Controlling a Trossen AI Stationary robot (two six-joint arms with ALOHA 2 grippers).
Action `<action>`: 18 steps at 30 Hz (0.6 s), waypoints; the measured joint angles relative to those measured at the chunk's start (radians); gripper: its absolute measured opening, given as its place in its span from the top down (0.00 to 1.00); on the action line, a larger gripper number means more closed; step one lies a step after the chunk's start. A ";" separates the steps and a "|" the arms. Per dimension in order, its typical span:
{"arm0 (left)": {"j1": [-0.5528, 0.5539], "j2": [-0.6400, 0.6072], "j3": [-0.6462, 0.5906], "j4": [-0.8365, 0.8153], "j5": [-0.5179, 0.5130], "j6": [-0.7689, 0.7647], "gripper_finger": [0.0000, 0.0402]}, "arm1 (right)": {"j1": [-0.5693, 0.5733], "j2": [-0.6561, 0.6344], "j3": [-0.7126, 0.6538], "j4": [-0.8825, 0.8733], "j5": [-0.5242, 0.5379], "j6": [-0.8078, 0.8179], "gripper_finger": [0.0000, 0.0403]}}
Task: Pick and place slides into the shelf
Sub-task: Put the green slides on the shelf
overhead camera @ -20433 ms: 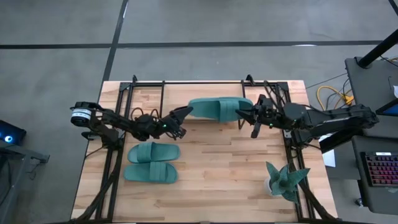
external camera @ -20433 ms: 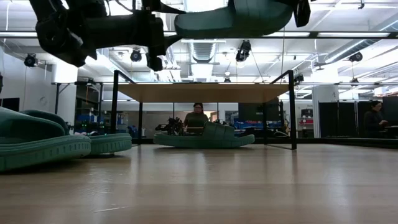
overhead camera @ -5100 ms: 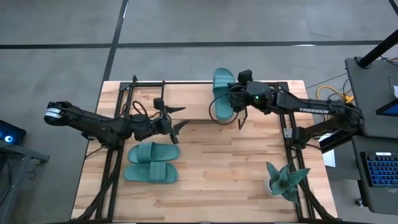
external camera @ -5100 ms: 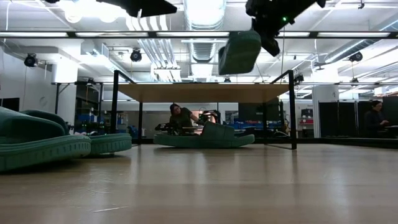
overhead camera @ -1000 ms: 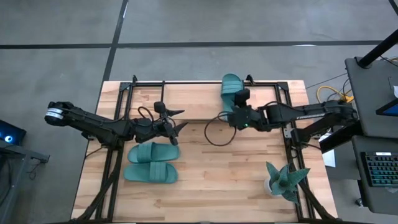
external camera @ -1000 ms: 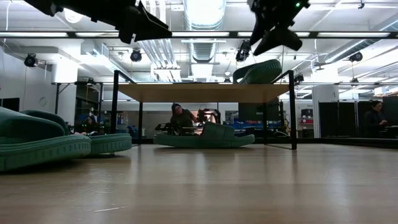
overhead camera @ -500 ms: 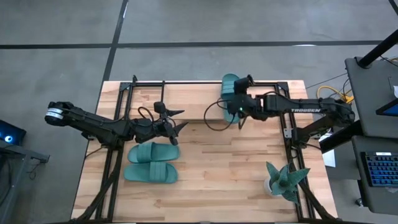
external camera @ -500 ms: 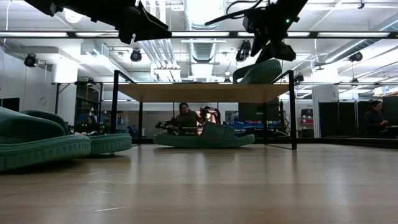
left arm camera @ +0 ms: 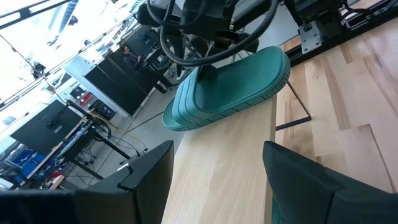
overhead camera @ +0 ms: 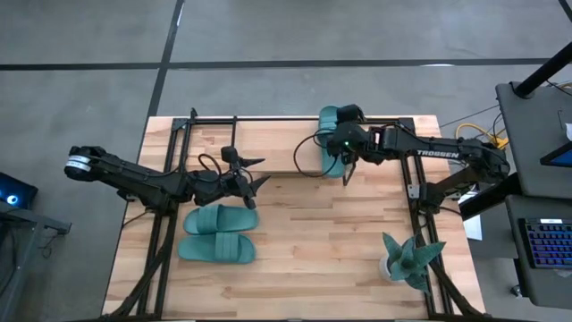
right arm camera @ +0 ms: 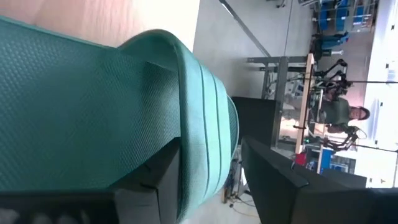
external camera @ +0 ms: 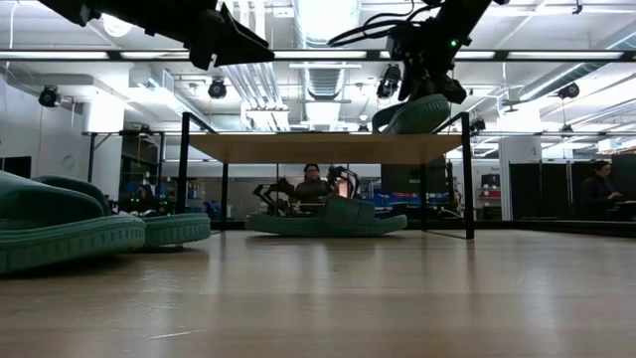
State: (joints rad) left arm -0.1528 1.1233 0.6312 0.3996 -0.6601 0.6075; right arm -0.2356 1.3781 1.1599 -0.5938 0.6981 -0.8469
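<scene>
One teal slide (overhead camera: pixel 332 132) lies on the shelf's light-wood top (overhead camera: pixel 277 148) at its right end, one end raised in the low view (external camera: pixel 417 112). My right gripper (right arm camera: pixel 211 180) is over it, open, a finger on each side of the ribbed strap's edge (right arm camera: pixel 202 130). Another slide (external camera: pixel 328 219) sits on the table under the shelf. Two slides (overhead camera: pixel 219 217) (overhead camera: pixel 217 248) lie on the table at the left. My left gripper (overhead camera: pixel 257 176) hangs open and level at the shelf's near edge, with nothing between its fingers. My right gripper comes at the slide on the shelf top slanting down from the table's right. One finger (right arm camera: pixel 149 183) stands on the footbed side of the strap, the other (right arm camera: pixel 273 183) outside it with a thin gap. I cannot tell whether either finger touches.
A teal spiky plant (overhead camera: pixel 409 259) stands at the table's near right. Black arm frames (overhead camera: pixel 170 179) (overhead camera: pixel 416 179) flank the shelf. Bare tabletop (overhead camera: pixel 331 241) lies between the two slides and the plant. A person shows in the room beyond the shelf (external camera: pixel 313 189).
My right gripper has swung from just off the shelf's near edge toward the table's far edge, ending over the slide on the shelf top. That slide was held up in the air before and now lies at the shelf's right end.
</scene>
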 joint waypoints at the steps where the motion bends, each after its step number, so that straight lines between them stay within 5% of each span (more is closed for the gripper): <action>1: 0.000 0.000 0.000 0.000 0.000 0.000 0.43 | -0.004 0.000 0.000 0.000 -0.001 0.000 0.63; 18: 0.000 0.000 0.000 0.000 0.000 0.000 0.43 | -0.018 0.000 -0.002 -0.001 -0.004 0.022 0.95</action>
State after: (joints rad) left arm -0.1528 1.1233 0.6312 0.3992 -0.6601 0.6075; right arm -0.2535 1.3781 1.1580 -0.5945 0.6942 -0.8254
